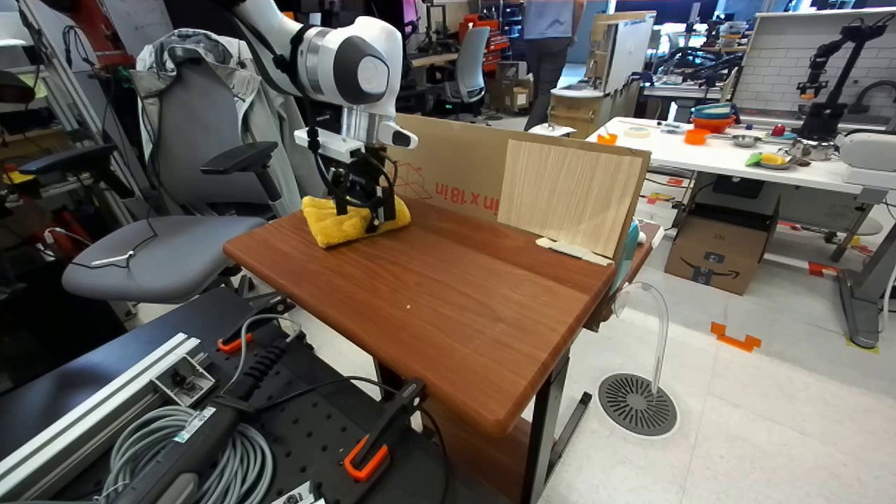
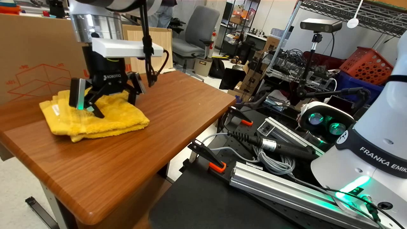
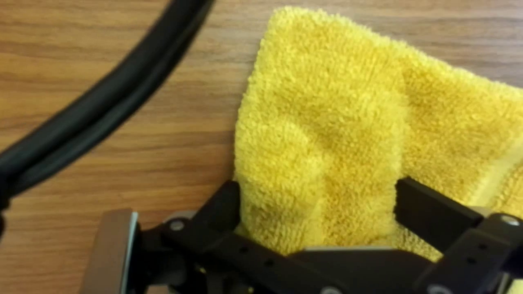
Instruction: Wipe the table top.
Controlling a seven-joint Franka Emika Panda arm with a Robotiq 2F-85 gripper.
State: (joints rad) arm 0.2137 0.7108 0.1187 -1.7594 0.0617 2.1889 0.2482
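The table top [image 1: 448,308] is reddish-brown wood grain and shows in both exterior views [image 2: 178,105] and the wrist view [image 3: 163,175]. A folded yellow towel [image 1: 325,222] lies on it near one end; it also shows in an exterior view [image 2: 124,117]. In the wrist view the towel [image 3: 327,102] bulges up between the two black fingers. My gripper [image 3: 318,194] points down with a finger against each side of this bulge, the jaws wide apart. The gripper also shows in both exterior views [image 1: 358,213] [image 2: 116,106]. The towel's underside is hidden.
A cardboard panel [image 1: 448,164] and a pale wood board [image 1: 567,196] stand along one long edge. A black base plate with orange-tipped clamps [image 1: 367,455] and coiled cable [image 1: 245,455] borders the opposite edge. A grey chair [image 1: 182,245] stands beyond the towel end.
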